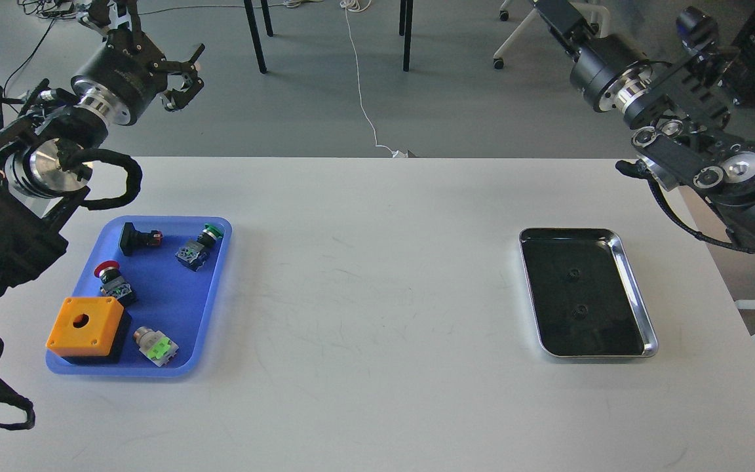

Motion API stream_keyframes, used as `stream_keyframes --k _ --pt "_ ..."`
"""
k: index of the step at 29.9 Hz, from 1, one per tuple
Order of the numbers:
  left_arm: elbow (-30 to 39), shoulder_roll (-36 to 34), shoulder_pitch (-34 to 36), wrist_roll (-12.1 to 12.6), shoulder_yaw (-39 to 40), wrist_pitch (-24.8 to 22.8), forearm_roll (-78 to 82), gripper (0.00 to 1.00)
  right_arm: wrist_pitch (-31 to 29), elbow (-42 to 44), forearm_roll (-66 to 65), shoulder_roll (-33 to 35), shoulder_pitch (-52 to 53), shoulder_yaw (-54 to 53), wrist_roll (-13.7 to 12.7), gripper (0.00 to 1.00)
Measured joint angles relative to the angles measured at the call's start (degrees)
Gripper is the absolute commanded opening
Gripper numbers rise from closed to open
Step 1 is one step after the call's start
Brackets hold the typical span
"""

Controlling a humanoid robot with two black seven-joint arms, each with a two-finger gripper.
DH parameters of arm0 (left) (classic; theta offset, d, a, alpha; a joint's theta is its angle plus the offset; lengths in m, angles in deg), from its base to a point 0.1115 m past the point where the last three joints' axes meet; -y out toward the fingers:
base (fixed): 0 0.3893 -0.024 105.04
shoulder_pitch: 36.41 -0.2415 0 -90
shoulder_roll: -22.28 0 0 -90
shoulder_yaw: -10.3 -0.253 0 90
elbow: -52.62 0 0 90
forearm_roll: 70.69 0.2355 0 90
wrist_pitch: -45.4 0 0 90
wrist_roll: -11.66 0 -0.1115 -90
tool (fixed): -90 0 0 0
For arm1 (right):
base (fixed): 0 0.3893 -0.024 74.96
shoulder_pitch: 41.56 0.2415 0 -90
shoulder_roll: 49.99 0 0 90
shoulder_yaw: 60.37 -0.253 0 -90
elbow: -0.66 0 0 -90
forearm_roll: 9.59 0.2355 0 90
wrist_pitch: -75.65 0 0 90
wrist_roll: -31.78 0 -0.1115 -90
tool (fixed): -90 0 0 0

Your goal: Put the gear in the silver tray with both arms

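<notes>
The silver tray (637,296) lies on the right side of the white table. Two small dark gears (572,275) (580,309) lie on its dark floor, one behind the other. My left gripper (187,75) hangs in the air beyond the table's far left corner, open and empty, far from the tray. My right arm (672,124) is raised at the top right, well above and behind the tray. Its gripper end (553,14) runs into the top edge of the view, and its fingers show there.
A blue plastic tray (217,275) at the left holds an orange box (86,324) and several push-button switches (195,249). Chair and table legs and a white cable are on the floor beyond the table.
</notes>
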Motion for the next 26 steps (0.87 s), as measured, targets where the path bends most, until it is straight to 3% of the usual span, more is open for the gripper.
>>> stream_keyframes --k 10,13,17,21,26 --pt "-4.73 8.25 -0.42 0.54 6.05 -0.01 -0.87 0.98 -7.42 0.12 38.58 -1.79 -2.19 -8.46 0.00 0.99" --pt "-6.40 9.80 -0.67 0.57 6.29 -0.04 -1.17 0.98 -12.48 0.27 46.22 -1.85 -4.19 -12.22 0.01 0.99" --pt "-9.03 12.06 -0.83 0.58 6.45 -0.69 -1.36 0.98 -18.39 0.49 49.75 -3.57 -8.24 -17.73 -0.65 0.99" --pt "-9.41 12.59 -1.58 0.55 6.52 -1.57 -1.54 0.98 -19.79 0.31 50.18 -5.11 -12.19 -23.83 -2.57 0.99" --pt "-8.78 13.40 -2.39 0.02 6.58 -1.51 -5.23 0.98 -21.03 -0.08 50.24 -6.27 -15.21 -28.09 -3.06 0.99"
